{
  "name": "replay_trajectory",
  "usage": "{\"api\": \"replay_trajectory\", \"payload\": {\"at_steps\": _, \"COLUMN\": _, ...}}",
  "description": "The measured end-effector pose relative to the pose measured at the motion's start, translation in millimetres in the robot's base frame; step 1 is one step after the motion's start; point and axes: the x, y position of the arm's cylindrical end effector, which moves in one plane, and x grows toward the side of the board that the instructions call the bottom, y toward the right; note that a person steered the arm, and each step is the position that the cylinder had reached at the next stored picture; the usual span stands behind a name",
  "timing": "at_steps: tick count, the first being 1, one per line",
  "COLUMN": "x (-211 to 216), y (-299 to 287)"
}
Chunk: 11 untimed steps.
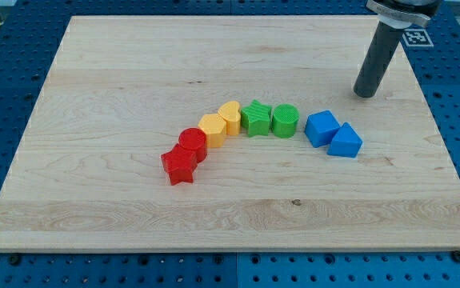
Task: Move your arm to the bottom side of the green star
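The green star (pixel 255 118) sits near the middle of the wooden board (pixel 118 56), in an arched row of blocks. A green cylinder (pixel 285 120) touches it on the view's right and a yellow heart (pixel 230 117) on the view's left. My tip (pixel 365 93) rests on the board at the view's upper right, well to the right of and above the green star, above the blue blocks.
The row runs on to the view's left and down: a yellow hexagon (pixel 212 130), a red cylinder (pixel 192 144), a red star (pixel 179 166). A blue cube (pixel 322 127) and a blue triangular block (pixel 345 141) lie right of the green cylinder.
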Motion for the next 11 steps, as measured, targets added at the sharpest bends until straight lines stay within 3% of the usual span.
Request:
{"api": "replay_trajectory", "payload": {"at_steps": 2, "x": -3, "y": -6}}
{"api": "replay_trajectory", "payload": {"at_steps": 6, "x": 12, "y": -276}}
{"api": "replay_trajectory", "payload": {"at_steps": 7, "x": 23, "y": -325}}
{"api": "replay_trajectory", "payload": {"at_steps": 8, "x": 61, "y": -353}}
{"api": "replay_trajectory", "payload": {"at_steps": 10, "x": 208, "y": -319}}
{"api": "replay_trajectory", "payload": {"at_steps": 11, "x": 226, "y": -234}}
